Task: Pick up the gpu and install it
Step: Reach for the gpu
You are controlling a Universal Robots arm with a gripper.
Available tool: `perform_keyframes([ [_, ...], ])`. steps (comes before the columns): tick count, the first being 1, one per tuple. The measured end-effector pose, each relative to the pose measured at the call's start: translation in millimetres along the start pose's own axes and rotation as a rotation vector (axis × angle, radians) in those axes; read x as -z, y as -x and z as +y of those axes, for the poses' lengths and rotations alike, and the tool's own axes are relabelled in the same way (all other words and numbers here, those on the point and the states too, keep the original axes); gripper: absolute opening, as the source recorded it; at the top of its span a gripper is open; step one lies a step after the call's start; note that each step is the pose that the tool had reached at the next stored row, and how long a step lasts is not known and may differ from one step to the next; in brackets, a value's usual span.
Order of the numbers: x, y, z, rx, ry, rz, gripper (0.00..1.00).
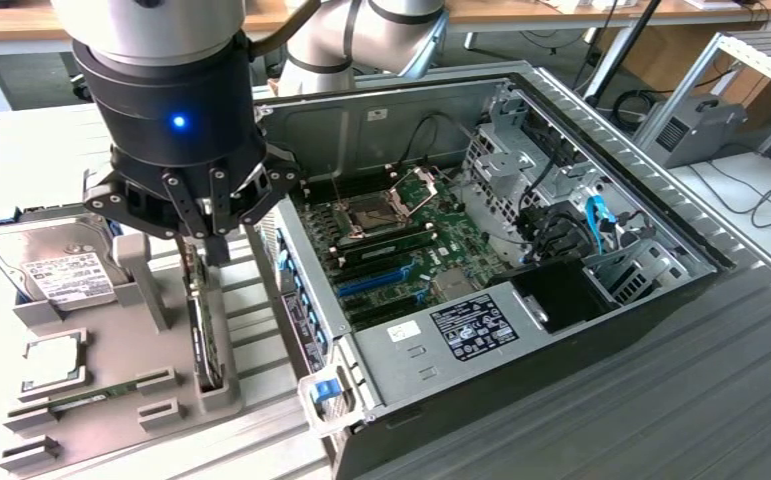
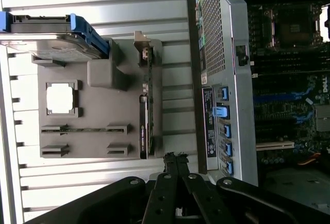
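The gpu (image 1: 204,335) stands on its edge in a slot of the grey parts holder (image 1: 158,400), a thin dark card with a green edge; it also shows edge-on in the wrist view (image 2: 146,131). My gripper (image 1: 212,243) hangs well above the table, off to the card's right, fingers shut together with nothing between them. In the wrist view the shut gripper (image 2: 174,158) sits beside the gpu, apart from it. The open computer case (image 1: 399,110) lies at the exterior view's right, its motherboard (image 1: 459,245) exposed with blue expansion slots (image 1: 374,283).
On the grey parts holder (image 2: 98,74) also rest a silver hard drive in a blue frame (image 1: 58,262) (image 2: 56,41), a square processor chip (image 1: 52,358) (image 2: 60,99) and a narrow memory stick (image 1: 92,395) (image 2: 82,129). The case wall (image 2: 221,53) rises close beside the holder.
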State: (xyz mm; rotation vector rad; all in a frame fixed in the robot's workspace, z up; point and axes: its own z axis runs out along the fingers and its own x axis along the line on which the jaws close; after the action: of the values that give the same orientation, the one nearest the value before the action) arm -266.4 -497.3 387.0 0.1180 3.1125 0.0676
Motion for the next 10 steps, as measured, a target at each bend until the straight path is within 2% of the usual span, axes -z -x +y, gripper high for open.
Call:
perform_keyframes([
  [10,-0.2,0.2,-3.2,0.000,0.0000,0.0000,0.11],
])
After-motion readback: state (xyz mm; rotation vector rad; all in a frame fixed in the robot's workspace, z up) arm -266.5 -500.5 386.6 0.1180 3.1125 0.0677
